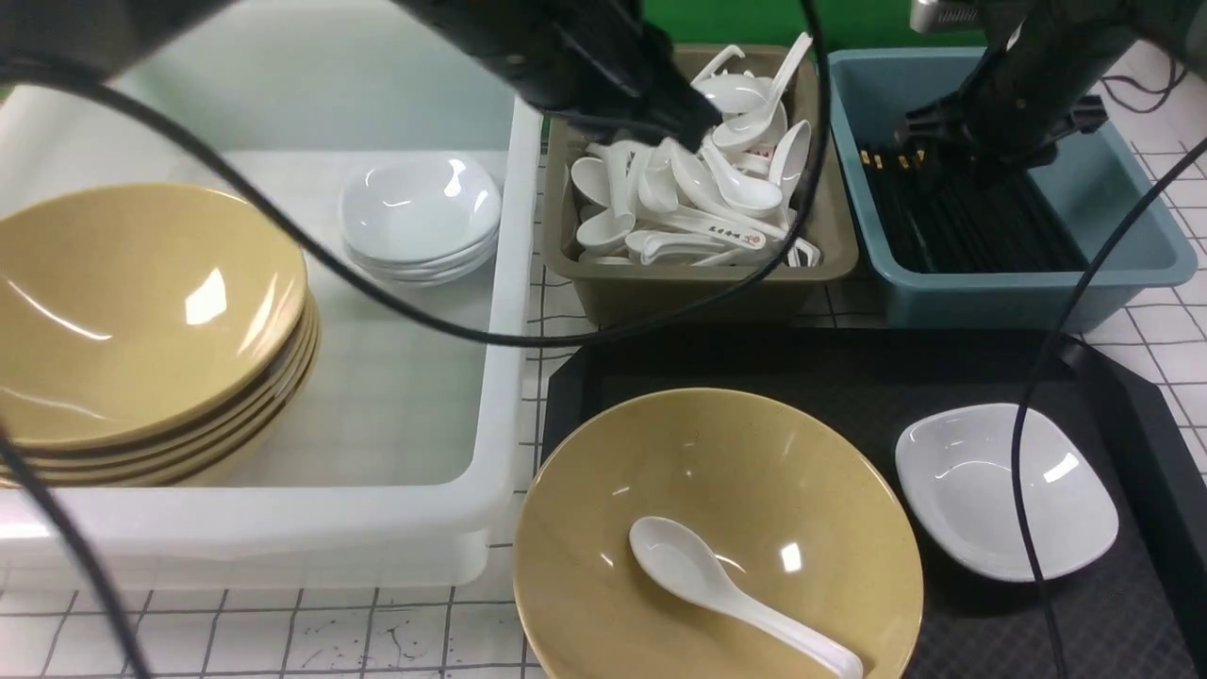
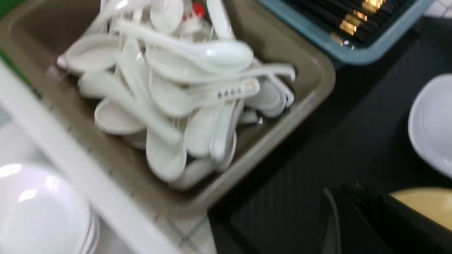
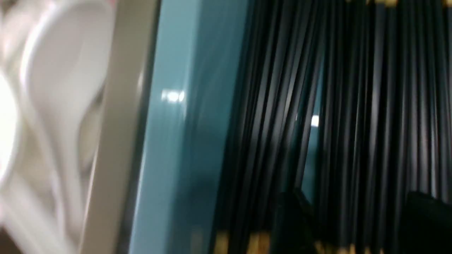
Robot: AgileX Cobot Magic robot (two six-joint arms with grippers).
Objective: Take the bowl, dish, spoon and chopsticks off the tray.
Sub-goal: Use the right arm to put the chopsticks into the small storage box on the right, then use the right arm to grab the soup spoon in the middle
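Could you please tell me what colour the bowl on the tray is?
The bowl is glossy mustard yellow, seen best in the front view.

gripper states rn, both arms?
Left gripper: closed, nothing held, above the tray.
Right gripper: open, down in the blue bin over the black chopsticks.

White tub (image 1: 500, 377): stacked yellow bowls (image 1: 141, 321), small white dishes (image 1: 420, 212) | brown bin (image 1: 698, 292): heaped white spoons (image 1: 745, 189) | blue bin (image 1: 1000, 302) beside it: black sticks, gold-banded (image 1: 1000, 226) | tabletop (image 1: 377, 627): white, grid-lined
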